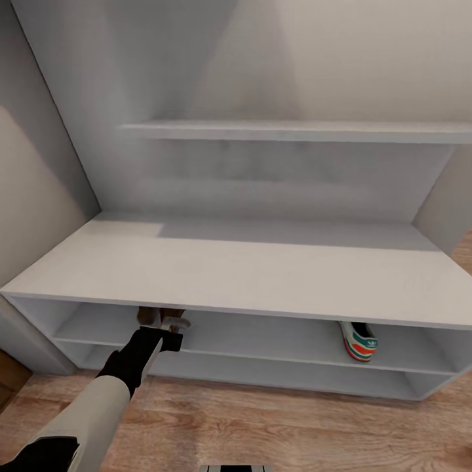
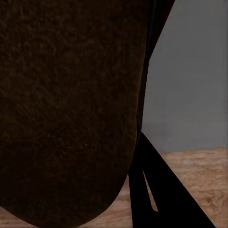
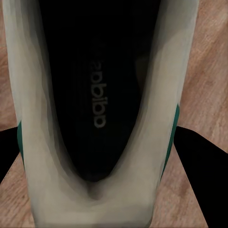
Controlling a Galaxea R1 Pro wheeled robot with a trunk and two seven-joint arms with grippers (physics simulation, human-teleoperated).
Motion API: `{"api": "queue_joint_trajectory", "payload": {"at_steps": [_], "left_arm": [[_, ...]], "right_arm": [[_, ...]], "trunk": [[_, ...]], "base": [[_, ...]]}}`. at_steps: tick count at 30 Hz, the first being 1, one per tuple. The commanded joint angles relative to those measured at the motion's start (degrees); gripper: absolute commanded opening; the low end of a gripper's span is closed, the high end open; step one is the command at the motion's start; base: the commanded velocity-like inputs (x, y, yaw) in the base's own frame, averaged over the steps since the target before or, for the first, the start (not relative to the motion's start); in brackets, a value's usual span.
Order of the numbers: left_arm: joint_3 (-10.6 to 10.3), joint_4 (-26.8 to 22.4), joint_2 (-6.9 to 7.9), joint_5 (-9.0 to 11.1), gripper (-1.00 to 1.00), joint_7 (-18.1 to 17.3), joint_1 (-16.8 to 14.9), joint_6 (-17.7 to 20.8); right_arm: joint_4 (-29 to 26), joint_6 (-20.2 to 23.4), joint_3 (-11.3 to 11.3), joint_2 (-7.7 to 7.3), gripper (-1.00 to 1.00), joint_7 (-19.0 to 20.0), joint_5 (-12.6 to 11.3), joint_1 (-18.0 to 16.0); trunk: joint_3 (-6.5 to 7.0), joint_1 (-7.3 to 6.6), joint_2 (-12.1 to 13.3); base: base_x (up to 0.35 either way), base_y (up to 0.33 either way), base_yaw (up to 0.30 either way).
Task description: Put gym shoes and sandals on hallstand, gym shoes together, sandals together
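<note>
While my left end effector [image 1: 172, 326], clamped on a sandal [image 2: 66, 109], reaches under the worktop [image 1: 249, 272] at the upper shelf's left end, my right one grips a shoe [image 3: 102, 118] across its width over the floor [image 3: 209, 71], its mate [image 1: 358, 341] shelved far right.

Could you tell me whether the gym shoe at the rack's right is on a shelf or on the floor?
On a shelf: the gym shoe rests on the rack's upper open shelf.
</note>
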Motion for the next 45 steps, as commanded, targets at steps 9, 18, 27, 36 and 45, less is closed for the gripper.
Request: {"api": "queue_joint_trajectory", "payload": {"at_steps": [9, 18, 27, 36, 45], "left_arm": [[0.1, -0.1, 0.21, -0.9, -1.0, -0.6, 0.0, 0.3], [0.1, -0.1, 0.25, -0.9, -1.0, -0.6, 0.0, 0.3], [0.1, -0.1, 0.25, -0.9, -1.0, -0.6, -0.1, 0.3], [0.1, -0.1, 0.25, -0.9, -1.0, -0.6, -0.1, 0.3], [0.3, -0.2, 0.31, -1.0, 1.0, -0.6, -0.1, 0.3]], "right_arm": [[0.0, 0.0, -0.2, 0.01, -1.0, 0.4, -0.6, -0.1], [0.1, 0.0, -0.2, 0.01, -1.0, 0.4, -0.6, -0.1], [0.1, 0.0, -0.2, 0.01, -1.0, 0.4, -0.6, -0.1], [0.1, 0.0, -0.2, 0.01, -1.0, 0.4, -0.6, -0.1], [0.1, 0.0, -0.2, 0.01, -1.0, 0.4, -0.6, -0.1]], "trunk": [[-0.05, -0.01, 0.0], [-0.05, -0.01, 0.0], [-0.05, -0.01, 0.0], [-0.05, -0.01, 0.0], [-0.05, -0.01, 0.0]], "base": [[0.153, 0.021, 0.0], [0.022, 0.003, 0.0], [0.085, 0.0, 0.0], [0.004, 0.0, 0.0], [0.0, 0.0, 0.0]]}}
